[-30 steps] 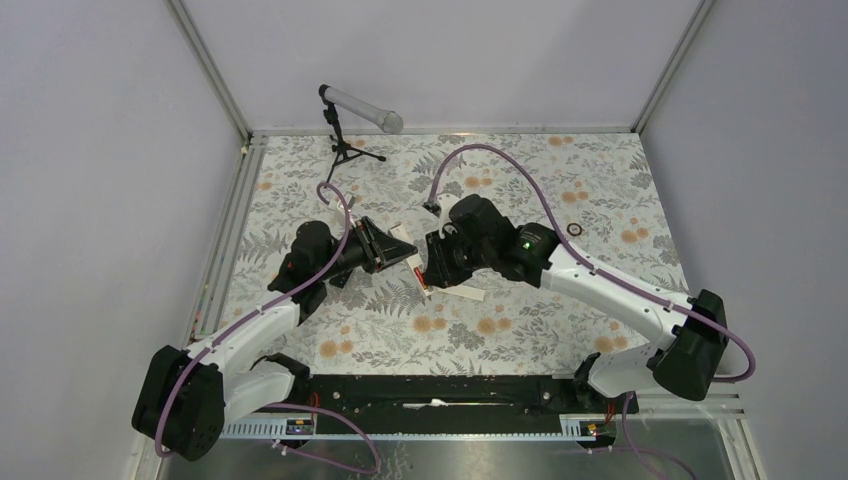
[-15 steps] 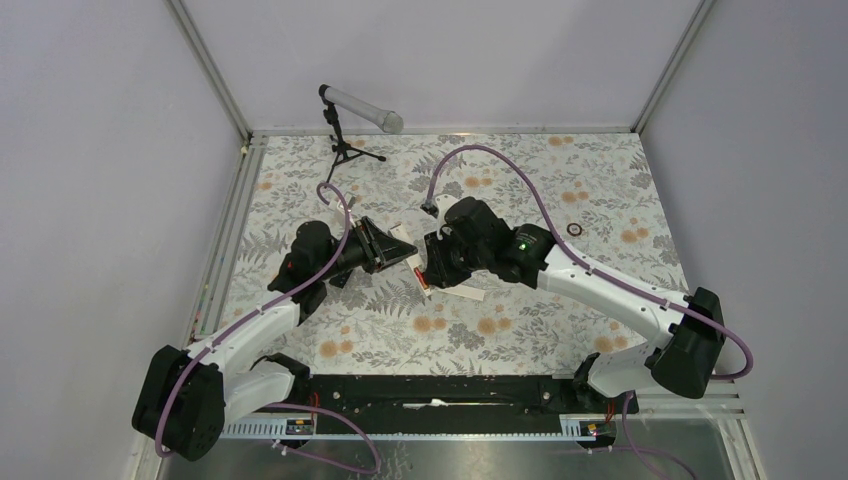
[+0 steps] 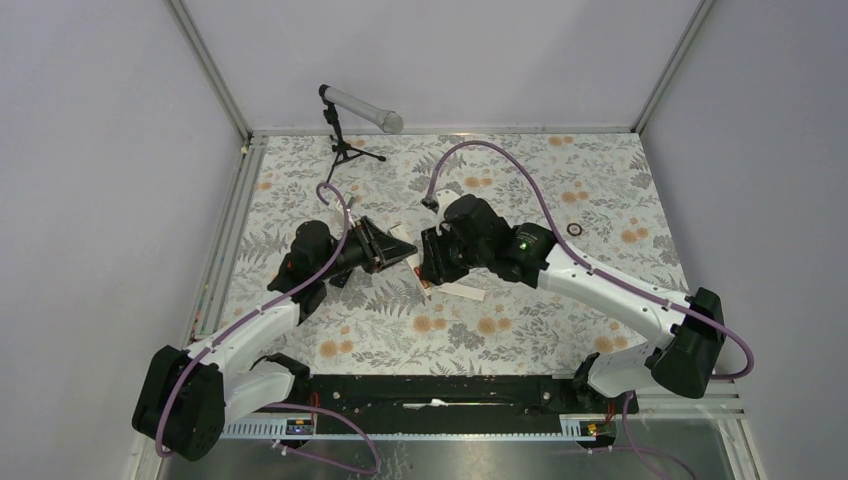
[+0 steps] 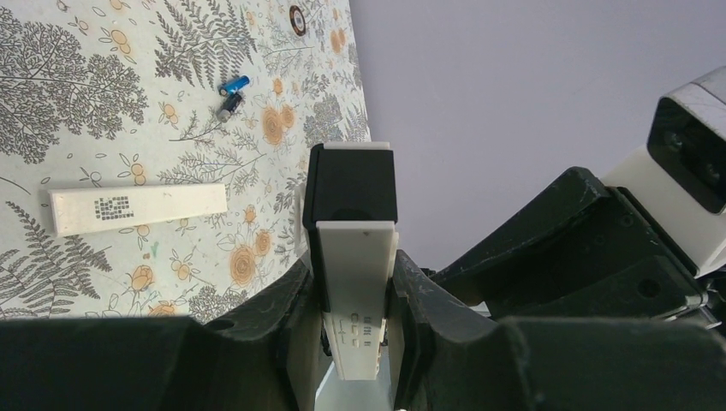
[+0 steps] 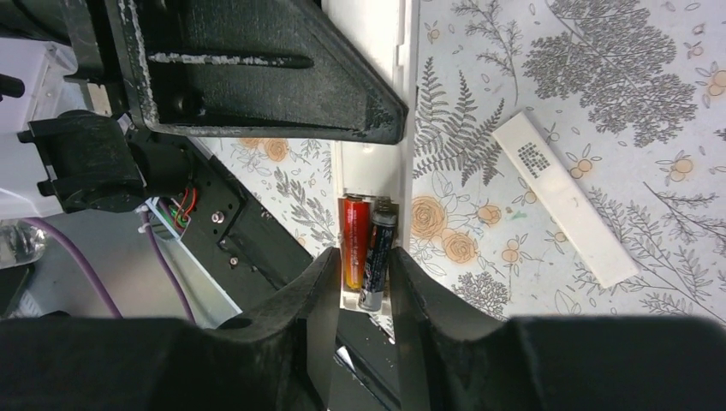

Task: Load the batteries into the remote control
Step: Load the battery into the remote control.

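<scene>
Left claw (image 4: 353,270) pinching white remote (image 4: 351,184) by its front and back faces. Right claw (image 5: 362,265) straddling remote's open bay, cannot tell whether gripping or spread. Red battery (image 5: 352,244) and black battery (image 5: 377,257) sitting in bay. Blue battery (image 4: 234,84) and cover strip (image 4: 137,208) lying on table (image 4: 86,86)

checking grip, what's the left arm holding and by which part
The slim white plastic remote control, pinched across its front and back faces between the left jaws.

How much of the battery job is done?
Done: the cover is off, lying on the table, and a red battery sits in the remote. In hand: the left gripper holds the remote while the right gripper straddles a dark battery, seemingly tilted. Left: seat it, refit the cover.
</scene>
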Available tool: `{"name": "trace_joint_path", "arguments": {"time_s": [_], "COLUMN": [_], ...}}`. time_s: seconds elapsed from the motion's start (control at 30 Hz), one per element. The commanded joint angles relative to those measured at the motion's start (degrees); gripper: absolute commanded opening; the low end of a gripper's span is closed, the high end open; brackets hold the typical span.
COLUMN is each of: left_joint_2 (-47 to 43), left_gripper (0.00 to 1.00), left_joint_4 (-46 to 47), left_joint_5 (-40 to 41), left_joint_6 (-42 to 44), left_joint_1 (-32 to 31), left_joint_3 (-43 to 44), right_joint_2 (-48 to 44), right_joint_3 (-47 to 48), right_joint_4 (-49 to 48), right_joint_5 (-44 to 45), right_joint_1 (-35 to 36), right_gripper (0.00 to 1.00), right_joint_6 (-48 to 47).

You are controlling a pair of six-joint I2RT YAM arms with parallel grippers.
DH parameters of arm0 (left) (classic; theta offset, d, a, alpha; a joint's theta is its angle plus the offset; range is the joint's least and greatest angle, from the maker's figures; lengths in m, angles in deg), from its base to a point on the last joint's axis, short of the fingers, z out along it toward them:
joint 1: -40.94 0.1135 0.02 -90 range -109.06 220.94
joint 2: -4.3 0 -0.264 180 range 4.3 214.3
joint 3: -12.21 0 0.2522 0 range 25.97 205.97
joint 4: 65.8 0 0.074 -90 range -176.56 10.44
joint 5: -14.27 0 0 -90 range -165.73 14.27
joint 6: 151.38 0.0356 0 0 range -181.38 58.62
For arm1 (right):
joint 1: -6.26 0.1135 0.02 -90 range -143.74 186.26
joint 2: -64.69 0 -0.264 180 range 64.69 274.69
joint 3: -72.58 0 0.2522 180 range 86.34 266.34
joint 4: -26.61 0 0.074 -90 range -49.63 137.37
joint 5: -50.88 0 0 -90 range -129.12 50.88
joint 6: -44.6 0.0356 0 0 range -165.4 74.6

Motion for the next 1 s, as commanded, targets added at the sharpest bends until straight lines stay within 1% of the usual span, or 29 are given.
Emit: {"name": "trace_joint_path", "arguments": {"time_s": [0.0,0.17,0.23,0.4,0.5,0.57,0.7,0.8,0.9,0.97], "left_joint_2": [-1.65,-2.07,-2.32,-2.79,-2.75,-2.51,-1.93,-3.03,-5.15,-6.01], "left_gripper": [0.00,0.00,0.00,0.00,0.00,0.00,0.00,0.00,0.00,0.00], "left_joint_4": [4.83,5.62,6.01,8.82,13.32,16.86,24.53,30.58,31.18,29.94], "left_joint_5": [-2.19,-3.28,-3.78,-5.13,-5.88,-6.27,-6.31,-3.69,-1.47,-1.03], "left_joint_6": [-1.35,-2.47,-3.02,-6.44,-10.69,-14.32,-22.33,-29.62,-33.76,-34.67], "left_joint_1": [0.72,2.08,2.74,4.23,4.86,5.06,5.07,5.07,5.07,5.07], "left_joint_3": [1.02,0.76,0.62,-0.05,-0.92,-1.45,-2.83,-4.74,-4.59,-4.24], "right_joint_2": [-0.95,-1.85,-2.52,-7.43,-12.41,-14.77,-18.48,-20.69,-22.09,-22.44], "right_joint_3": [3.38,4.57,4.43,0.84,-4.33,-8.10,-14.85,-20.18,-23.36,-23.98], "right_joint_4": [-0.64,-0.35,-0.54,-4.87,-11.79,-16.14,-26.42,-36.42,-43.68,-45.85], "right_joint_5": [3.58,5.09,5.27,7.74,8.21,7.80,6.38,4.18,3.18,2.98], "right_joint_1": [0.08,0.04,0.08,0.08,0.04,0.08,0.07,0.10,0.08,0.08], "right_gripper": [0.36,0.40,0.44,0.66,0.79,0.83,0.87,0.87,0.87,0.87], "right_joint_6": [0.83,1.66,2.27,6.24,10.25,13.39,20.94,25.79,27.76,27.95]}}
